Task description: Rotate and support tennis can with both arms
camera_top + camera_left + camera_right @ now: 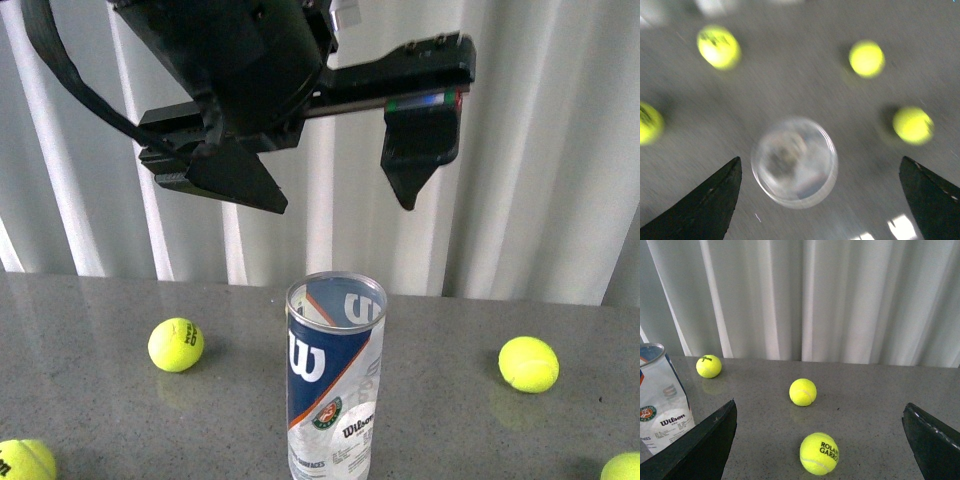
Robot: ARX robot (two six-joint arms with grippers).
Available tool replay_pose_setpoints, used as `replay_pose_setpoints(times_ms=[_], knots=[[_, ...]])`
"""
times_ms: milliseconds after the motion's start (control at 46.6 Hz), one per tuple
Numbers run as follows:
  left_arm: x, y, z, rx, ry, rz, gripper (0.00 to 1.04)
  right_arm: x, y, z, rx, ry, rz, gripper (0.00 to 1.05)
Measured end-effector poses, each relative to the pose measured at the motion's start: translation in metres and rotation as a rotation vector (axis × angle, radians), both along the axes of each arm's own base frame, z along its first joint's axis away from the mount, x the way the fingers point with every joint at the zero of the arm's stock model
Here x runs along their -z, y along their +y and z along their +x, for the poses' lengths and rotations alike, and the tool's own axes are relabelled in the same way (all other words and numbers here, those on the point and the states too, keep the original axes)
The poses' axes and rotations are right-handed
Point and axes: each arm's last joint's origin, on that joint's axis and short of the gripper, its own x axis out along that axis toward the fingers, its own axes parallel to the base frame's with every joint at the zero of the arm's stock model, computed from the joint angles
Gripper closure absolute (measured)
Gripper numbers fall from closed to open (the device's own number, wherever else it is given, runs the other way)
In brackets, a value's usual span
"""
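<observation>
- The can (335,378) stands upright on the surface (90,420), open mouth up, apparently empty, so I judge it tips easily.
- Left fingers (343,190), spread wide and holding nothing, hang above its rim; an off-centre descent could knock it over.
- Right fingers (820,440), also spread and empty, sit beside it.
- Balls (176,344) beyond could obstruct a rolling can.

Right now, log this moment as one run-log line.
tennis can: upright, open top, ungrasped | left gripper: open, above can | right gripper: open, beside can, not touching | tennis balls: loose on table
</observation>
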Motion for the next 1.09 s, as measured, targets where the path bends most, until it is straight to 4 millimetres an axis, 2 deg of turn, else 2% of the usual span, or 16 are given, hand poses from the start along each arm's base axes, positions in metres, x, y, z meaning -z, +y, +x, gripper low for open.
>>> replay_pose_setpoints(times_ms=[64,86,107,150,279,322,407,579,772,1093], knots=[[0.008,0.006,-0.001,-0.135,-0.231,0.047,0.18,0.000,0.000,0.000,0.000,0.000,0.000,0.07],[0.014,0.009,-0.003,-0.145,-0.241,0.063,0.20,0.000,0.000,0.000,0.000,0.000,0.000,0.07],[0.014,0.014,-0.005,-0.221,-0.351,0.064,0.23,0.000,0.000,0.000,0.000,0.000,0.000,0.07],[0.019,0.023,-0.011,-0.295,-0.456,0.056,0.28,0.000,0.000,0.000,0.000,0.000,0.000,0.07],[0.034,0.068,-0.041,-0.428,-0.696,-0.045,0.50,0.000,0.000,0.000,0.001,0.000,0.000,0.07],[0.038,0.078,-0.049,-0.440,-0.724,-0.059,0.55,0.000,0.000,0.000,0.001,0.000,0.000,0.07],[0.057,0.105,-0.070,-0.459,-0.739,-0.053,0.73,0.000,0.000,0.000,-0.002,0.000,0.000,0.07],[0.088,0.129,-0.097,-0.432,-0.705,-0.033,1.02,0.000,0.000,0.000,0.000,0.000,0.000,0.07],[0.107,0.155,-0.127,-0.444,-0.712,-0.028,1.01,0.000,0.000,0.000,0.000,0.000,0.000,0.07],[0.123,0.172,-0.155,-0.443,-0.713,-0.029,1.01,0.000,0.000,0.000,0.000,0.000,0.000,0.07]])
